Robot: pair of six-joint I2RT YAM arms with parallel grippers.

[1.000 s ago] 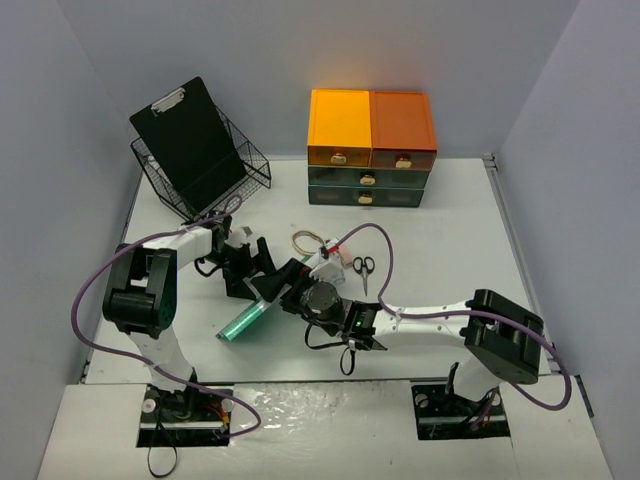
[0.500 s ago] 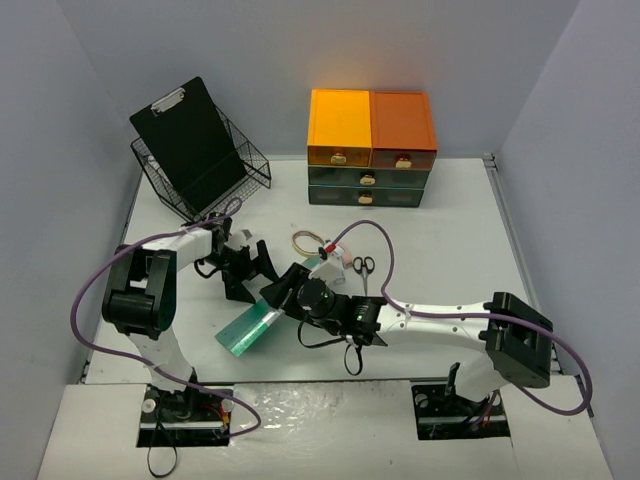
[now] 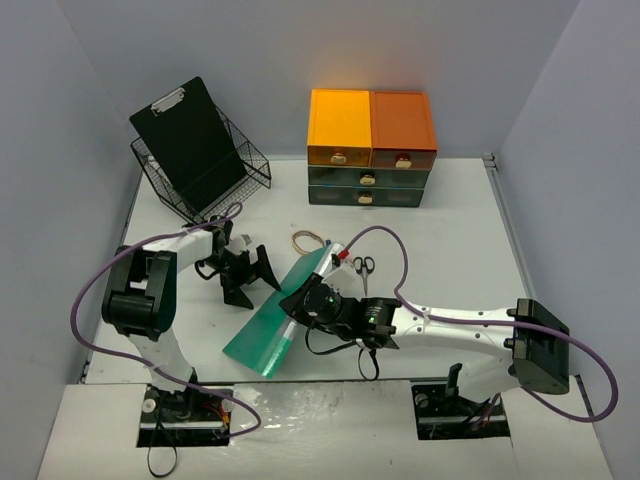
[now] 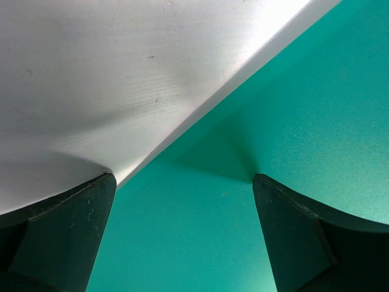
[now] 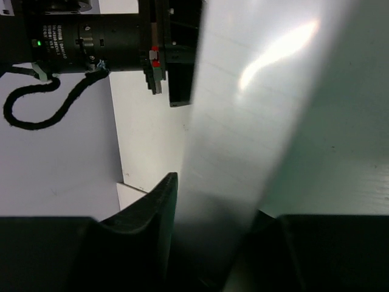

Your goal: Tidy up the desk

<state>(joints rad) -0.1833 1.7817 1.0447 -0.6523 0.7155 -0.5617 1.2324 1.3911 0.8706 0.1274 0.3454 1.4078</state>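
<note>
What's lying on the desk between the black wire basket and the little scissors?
A loop of rubber bands lies there on the white desk, nearer the scissors than the wire basket; the top view shows it.

The left arm (image 3: pixel 150 290) and right arm (image 3: pixel 450 322) have white links, black joint housings, looping purple cables (image 3: pixel 76 310), and black end effector fingers (image 4: pixel 61 237).

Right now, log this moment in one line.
right jaws: closed on green folder | left jaws: open at folder's edge | scissors: loose on desk
</note>
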